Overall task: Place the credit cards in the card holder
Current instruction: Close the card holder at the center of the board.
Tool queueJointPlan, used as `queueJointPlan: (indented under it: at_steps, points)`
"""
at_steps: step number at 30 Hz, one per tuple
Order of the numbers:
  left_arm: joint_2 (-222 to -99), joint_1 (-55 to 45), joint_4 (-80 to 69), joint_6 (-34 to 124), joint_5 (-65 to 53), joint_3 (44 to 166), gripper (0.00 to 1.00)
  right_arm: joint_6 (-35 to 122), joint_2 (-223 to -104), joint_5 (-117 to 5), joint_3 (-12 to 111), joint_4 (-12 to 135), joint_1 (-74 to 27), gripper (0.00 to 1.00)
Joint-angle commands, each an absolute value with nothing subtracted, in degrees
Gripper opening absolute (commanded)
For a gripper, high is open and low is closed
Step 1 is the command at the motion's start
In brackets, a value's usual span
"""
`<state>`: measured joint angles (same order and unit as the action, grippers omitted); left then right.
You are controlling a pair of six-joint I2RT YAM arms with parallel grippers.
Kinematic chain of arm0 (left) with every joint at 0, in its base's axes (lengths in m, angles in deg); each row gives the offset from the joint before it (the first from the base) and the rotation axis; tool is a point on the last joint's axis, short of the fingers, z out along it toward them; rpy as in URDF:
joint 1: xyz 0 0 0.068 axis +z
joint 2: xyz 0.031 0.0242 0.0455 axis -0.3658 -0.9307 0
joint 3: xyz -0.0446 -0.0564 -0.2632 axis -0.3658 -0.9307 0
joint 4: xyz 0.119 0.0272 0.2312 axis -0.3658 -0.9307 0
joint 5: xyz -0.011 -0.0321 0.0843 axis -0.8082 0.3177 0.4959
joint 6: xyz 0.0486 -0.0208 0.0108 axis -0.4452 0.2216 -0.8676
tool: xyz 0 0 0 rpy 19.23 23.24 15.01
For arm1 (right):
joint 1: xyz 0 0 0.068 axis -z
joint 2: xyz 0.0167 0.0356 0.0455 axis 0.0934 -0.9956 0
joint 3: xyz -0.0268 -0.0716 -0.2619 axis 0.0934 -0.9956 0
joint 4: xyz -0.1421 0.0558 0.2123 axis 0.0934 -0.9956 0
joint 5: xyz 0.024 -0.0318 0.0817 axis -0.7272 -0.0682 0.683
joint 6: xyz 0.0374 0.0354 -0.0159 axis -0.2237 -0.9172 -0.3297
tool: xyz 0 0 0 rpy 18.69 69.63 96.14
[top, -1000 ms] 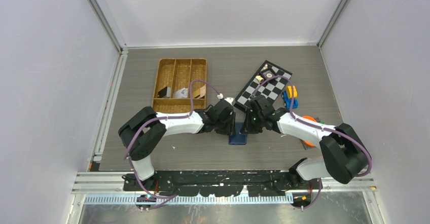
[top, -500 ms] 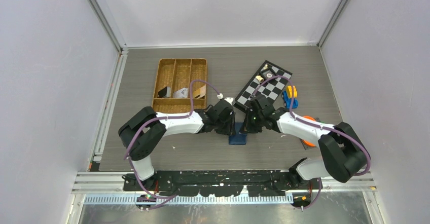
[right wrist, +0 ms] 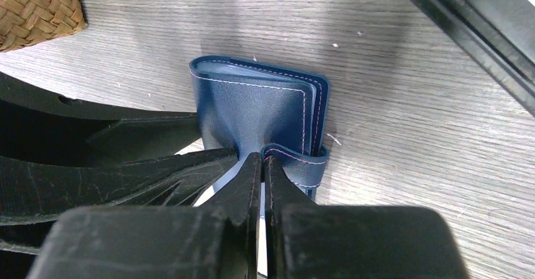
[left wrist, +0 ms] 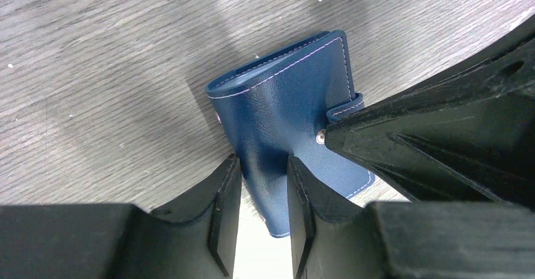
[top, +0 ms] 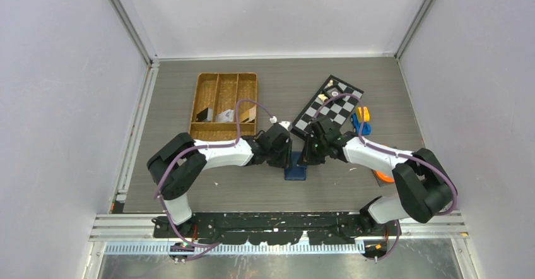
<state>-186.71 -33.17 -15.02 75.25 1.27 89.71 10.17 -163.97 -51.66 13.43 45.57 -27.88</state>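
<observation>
Elbow of the right arm (top: 413,187) has swung slightly inward over the last second; both wrists hardly moved. The card holder (top: 295,172) lies folded on the table (top: 252,190), mid-front. Left gripper (left wrist: 263,163) is nearly closed, pinching its cover. Right gripper (right wrist: 260,158) is clamped on the snap tab (right wrist: 296,163). Judged: opening under way, not done. Credit cards (top: 224,115) wait beyond in the wicker tray (top: 202,81).

Overhead camera looks down from 6 o'clock; both wrist cameras, close above the grey wood-grain tabletop (top: 252,194), share the navy-blue folded card holder (left wrist: 284,102).
</observation>
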Motion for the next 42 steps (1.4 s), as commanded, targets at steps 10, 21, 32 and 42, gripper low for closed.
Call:
queueJointPlan:
  at_steps: [10,21,32,42]
  points:
    - [-190.8,-33.7,-11.7,75.4,-2.0,86.1,0.25,11.3,-171.8,-49.1,14.4,45.0,-29.5,0.01]
    - [-191.7,-33.7,-9.4,75.6,-3.5,86.1,0.21,11.8,-174.3,-50.5,16.7,41.6,-31.9,0.0]
    - [-191.7,-33.7,-7.8,76.4,-4.0,85.7,0.17,8.9,-177.5,-54.2,18.6,39.9,-36.1,0.0]
    - [-192.0,-33.7,-4.6,77.8,-4.8,84.5,0.17,3.6,-179.6,-57.4,18.6,41.2,-40.0,0.0]
